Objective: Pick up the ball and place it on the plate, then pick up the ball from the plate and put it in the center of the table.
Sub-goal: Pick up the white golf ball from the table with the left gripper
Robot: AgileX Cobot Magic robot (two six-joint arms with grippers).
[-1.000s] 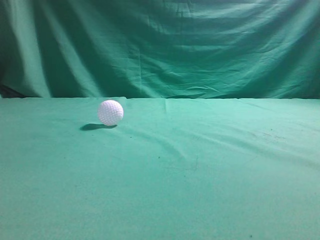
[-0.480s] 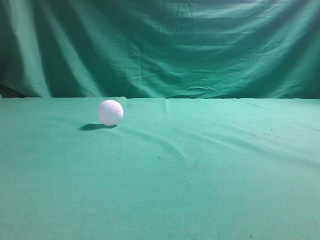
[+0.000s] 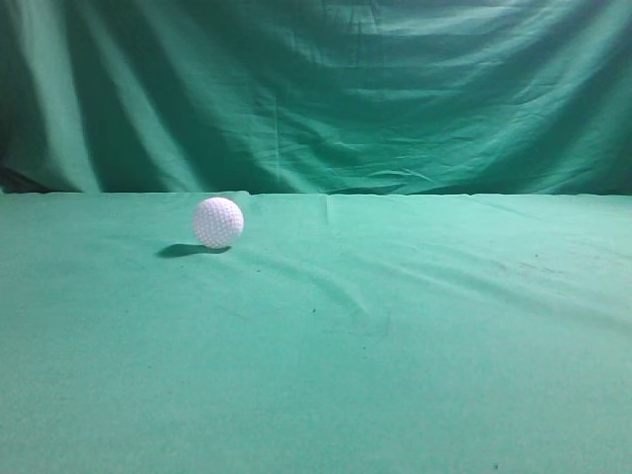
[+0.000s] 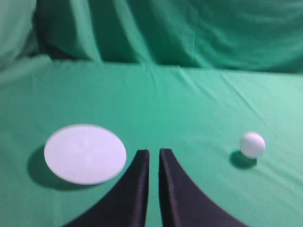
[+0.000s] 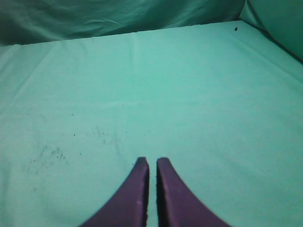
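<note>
The white dimpled ball (image 3: 218,222) rests on the green cloth table (image 3: 395,336), left of centre and toward the back. It also shows in the left wrist view (image 4: 252,144), to the right of and beyond my left gripper (image 4: 153,152). A flat white round plate (image 4: 85,153) lies on the table just left of the left gripper; it is out of the exterior view. The left gripper is shut and empty. My right gripper (image 5: 152,161) is shut and empty over bare cloth. Neither gripper appears in the exterior view.
A draped green backdrop curtain (image 3: 316,89) hangs behind the table's far edge. The cloth has shallow wrinkles near the middle (image 3: 346,291) and dark specks (image 5: 52,153) in the right wrist view.
</note>
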